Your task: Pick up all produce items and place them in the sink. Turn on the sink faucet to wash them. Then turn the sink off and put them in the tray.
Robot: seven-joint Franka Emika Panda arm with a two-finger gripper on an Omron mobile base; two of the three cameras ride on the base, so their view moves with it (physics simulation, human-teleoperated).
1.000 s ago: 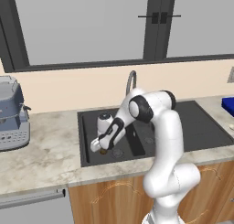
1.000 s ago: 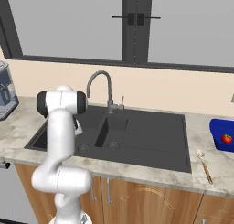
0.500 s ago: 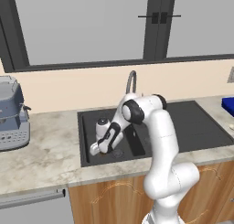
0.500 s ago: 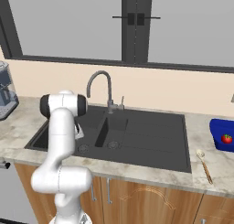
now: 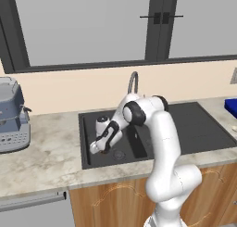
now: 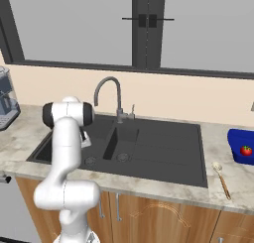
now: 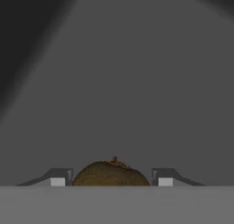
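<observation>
The brown fruit point(image 7: 111, 173) sits squarely between your fingers point(image 7: 58, 178), one tip on each side of it, low in the left basin of the sink point(image 5: 95, 119). The fingers are closed on both flanks, so they're pressing on it, not just bracketing it. Count it as held.

Expect it to be light and small, so weight won't trouble you. Judging by its rounded dome, it will want to roll or squirt out if you squeeze off-centre. The skin looks rough and matt rather than glossy, which should give you fair friction. It's produce, so treat it as firm but bruisable: grip gently, only enough to keep it from slipping. Keep hold of it across its widest part, with the fingertips level on opposite sides, as they're lined up now. Avoid pinching near the top, where the curve would push it down and away.

To look at, it's dull brown with a mottled, slightly speckled surface and a tiny nub at its crown. Only its upper half shows above the fingertips, against the plain dark floor of the basin.

The red fruit point(image 6: 245, 150) lies well away from your fingers, in the blue tray point(image 6: 236, 139) on the surface at the far right. The faucet point(image 6: 110, 91) stands behind the sink, beyond your fingers.
</observation>
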